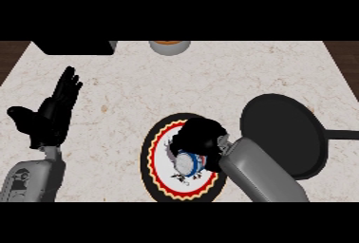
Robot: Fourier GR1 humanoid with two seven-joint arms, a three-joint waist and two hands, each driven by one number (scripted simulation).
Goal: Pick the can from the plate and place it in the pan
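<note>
A round plate [155, 156] with a black rim, red and yellow scalloped border and white centre lies near the counter's front middle. On it lies the can [186, 162], silver top with a blue and red band, mostly hidden. My right hand [200, 135] is curled over and around the can from the right. The black pan [282, 135] sits just right of the plate, its handle [342, 134] pointing right. My left hand [51, 116] rests open at the left, fingers up, far from the plate.
A black box [73, 46] sits at the counter's back left. A small white bowl with orange contents [169, 46] stands at the back middle. Dark wood floor shows beyond the counter's left and right edges.
</note>
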